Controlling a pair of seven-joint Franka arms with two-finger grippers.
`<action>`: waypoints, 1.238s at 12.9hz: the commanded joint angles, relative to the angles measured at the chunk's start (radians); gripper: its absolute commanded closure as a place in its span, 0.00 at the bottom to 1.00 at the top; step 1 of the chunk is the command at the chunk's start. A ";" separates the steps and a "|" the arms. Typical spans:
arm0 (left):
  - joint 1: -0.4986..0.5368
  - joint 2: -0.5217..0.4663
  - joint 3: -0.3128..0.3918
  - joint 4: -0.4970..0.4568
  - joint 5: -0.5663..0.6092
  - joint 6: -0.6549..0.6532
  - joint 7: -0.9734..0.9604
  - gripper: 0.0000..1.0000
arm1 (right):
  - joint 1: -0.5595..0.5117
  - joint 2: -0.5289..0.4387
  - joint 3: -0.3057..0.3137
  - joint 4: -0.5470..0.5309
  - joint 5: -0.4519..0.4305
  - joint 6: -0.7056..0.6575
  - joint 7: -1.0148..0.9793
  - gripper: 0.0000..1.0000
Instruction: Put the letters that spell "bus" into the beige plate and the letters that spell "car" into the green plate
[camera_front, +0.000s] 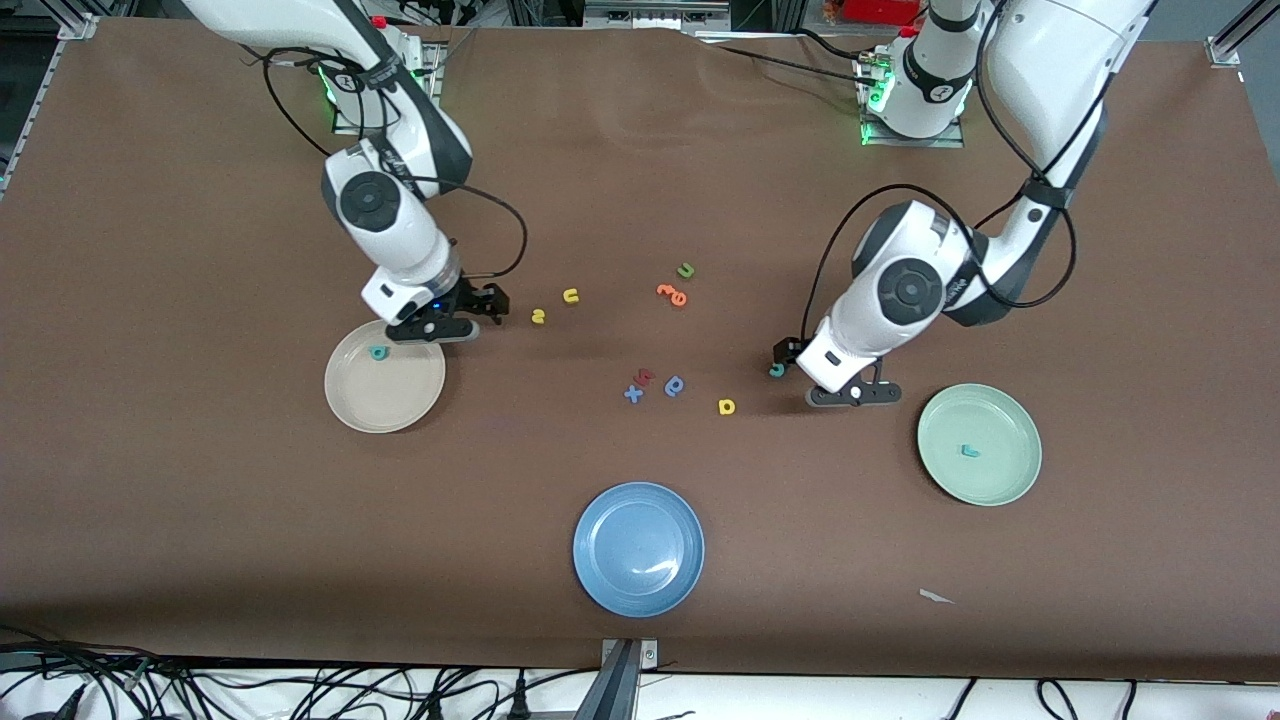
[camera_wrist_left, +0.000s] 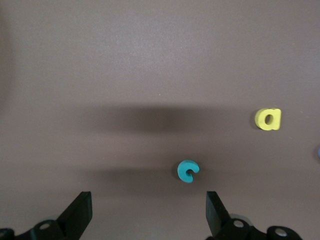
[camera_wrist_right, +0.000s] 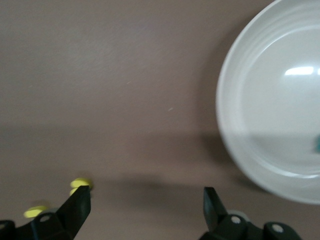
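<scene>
Progress stood at about a third: the teal b (camera_front: 378, 352) already lay in the beige plate (camera_front: 384, 403) and the teal r (camera_front: 967, 451) in the green plate (camera_front: 979, 480), one letter each. Among the letters left on the table were the yellow s (camera_front: 539, 316) and yellow u (camera_front: 571, 295) side by side, just toward the middle of the table from the beige plate, and the teal c (camera_front: 777, 370) and yellow a (camera_front: 727, 406) near the left arm. The left gripper (camera_front: 853, 394) hung low between the c and the green plate, jaws wide open and empty; in its wrist view the c (camera_wrist_left: 187, 171) lay just ahead of the open jaws, between their lines, so I judged it the next pick. The right gripper (camera_front: 432, 330) hovered over the beige plate's rim, jaws likewise open and empty, with the s and u close by.
</scene>
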 joint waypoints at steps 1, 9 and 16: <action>-0.030 0.030 -0.003 -0.010 0.094 0.077 -0.102 0.02 | 0.065 0.037 0.004 0.026 -0.034 -0.003 0.129 0.00; -0.065 0.156 -0.003 0.039 0.211 0.123 -0.086 0.14 | 0.105 0.175 -0.001 0.095 -0.247 0.040 0.386 0.01; -0.074 0.156 -0.003 0.039 0.211 0.115 -0.083 0.47 | 0.136 0.203 -0.004 0.118 -0.263 0.042 0.421 0.07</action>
